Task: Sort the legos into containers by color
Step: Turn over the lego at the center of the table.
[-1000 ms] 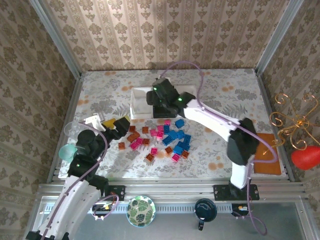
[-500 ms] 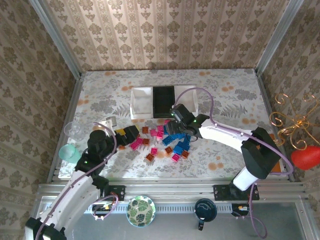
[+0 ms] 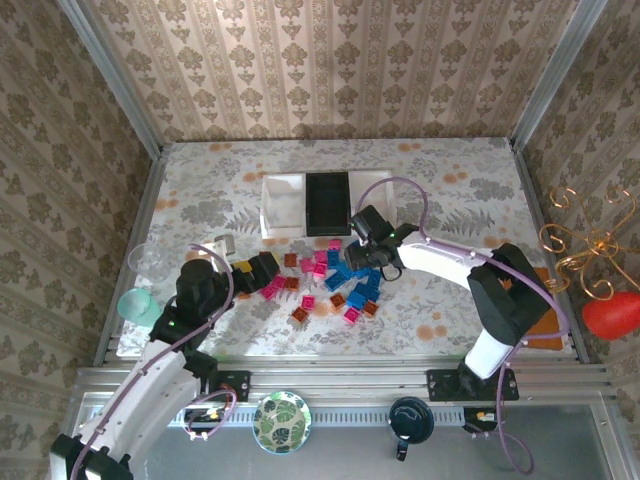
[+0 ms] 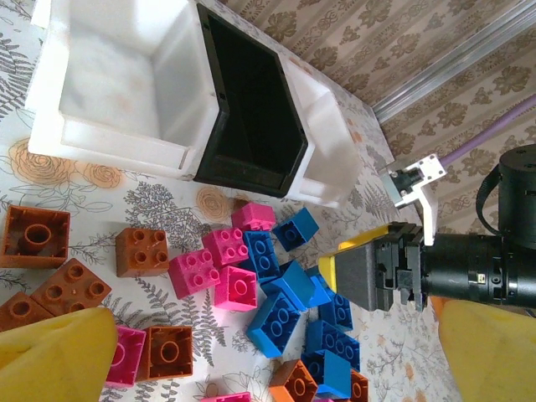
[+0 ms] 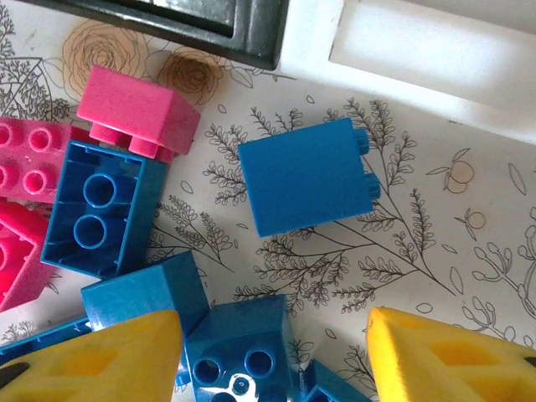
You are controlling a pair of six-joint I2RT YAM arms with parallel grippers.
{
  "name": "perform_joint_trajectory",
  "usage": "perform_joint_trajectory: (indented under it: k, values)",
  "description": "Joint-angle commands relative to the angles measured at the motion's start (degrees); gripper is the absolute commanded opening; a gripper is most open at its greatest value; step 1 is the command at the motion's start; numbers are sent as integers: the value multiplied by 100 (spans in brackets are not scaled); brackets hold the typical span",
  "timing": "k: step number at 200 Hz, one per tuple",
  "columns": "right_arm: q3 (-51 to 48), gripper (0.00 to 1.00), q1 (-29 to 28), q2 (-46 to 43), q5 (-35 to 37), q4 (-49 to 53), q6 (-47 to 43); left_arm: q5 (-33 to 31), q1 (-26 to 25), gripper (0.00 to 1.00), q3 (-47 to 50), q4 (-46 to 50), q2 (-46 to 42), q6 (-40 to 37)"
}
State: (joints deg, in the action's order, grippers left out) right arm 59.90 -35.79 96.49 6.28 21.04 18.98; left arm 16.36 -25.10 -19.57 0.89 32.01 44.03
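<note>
At the near left, left gripper well above the left edge of the legos — jaws spread wide, nothing held. Just beyond, across that scattered blue, pink and orange-brown pile on the table, right gripper low above the blue bricks, jaws partly open and empty. Farthest, three joined trays — white, black, white — in a row just behind the pile.
</note>
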Motion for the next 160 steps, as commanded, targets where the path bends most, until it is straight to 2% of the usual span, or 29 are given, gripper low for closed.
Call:
perform_joint_trajectory:
  k: [1, 83, 109, 160]
  values:
    - [34, 59, 54, 140, -149, 116, -98, 95, -47, 100, -82, -31, 0, -57]
    - [-155, 62, 50, 160, -332, 40, -184, 91, -47, 100, -56, -108, 67, -33]
    - [-327, 66, 40, -24, -420, -169, -171, 104, -50, 100, -38, -171, 129, -13]
    - [-387, 67, 24, -409, -420, -237, -134, 131, -64, 100, -38, -263, 227, 4]
